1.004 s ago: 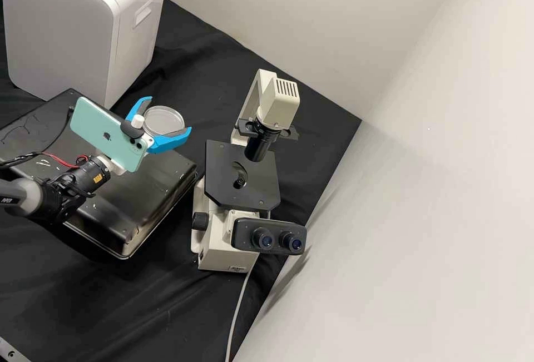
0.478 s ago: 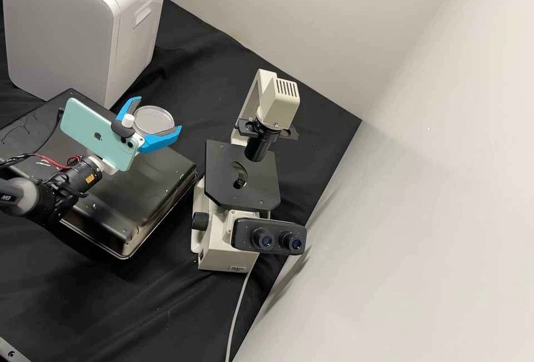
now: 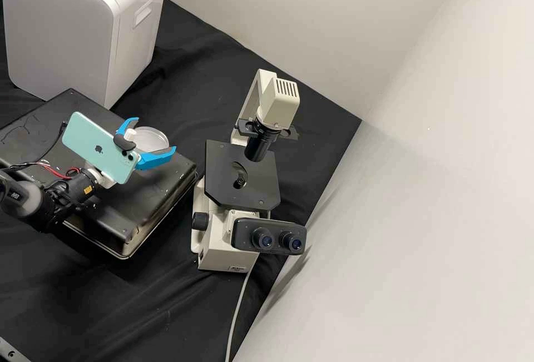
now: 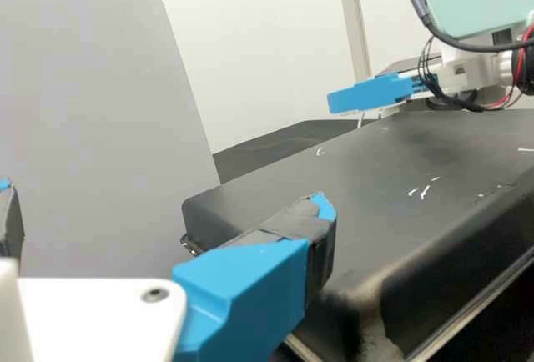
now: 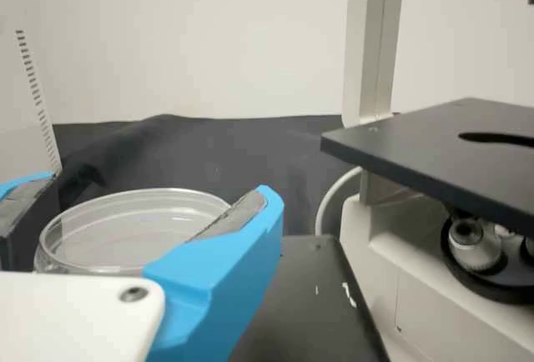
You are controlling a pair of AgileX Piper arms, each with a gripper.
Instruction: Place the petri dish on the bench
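**Dish held over the black box, not on the desk yet**

Your right gripper (image 3: 151,138) has the dish (image 3: 153,136) in it. Its two blue fingers are closed on the rim, one on each side. You can see this close up in the right wrist view, where the dish (image 5: 125,228) sits flat between the fingers of the right gripper (image 5: 150,192).

The dish is low over the far corner of the black box (image 3: 139,206). You cannot tell if it touches the box top. It is not on the desk (image 3: 194,73).

The microscope (image 3: 245,195) stands just beside the box, near the dish. A phone (image 3: 100,148) is fixed on the right arm, behind the fingers.

Your left gripper (image 4: 163,199) is low by a corner of the black box (image 4: 400,212). Its fingers are spread apart and hold nothing. The white box (image 4: 92,120) is right behind them. In the high view the white box (image 3: 78,23) stands at the back of the desk, beside the black box.
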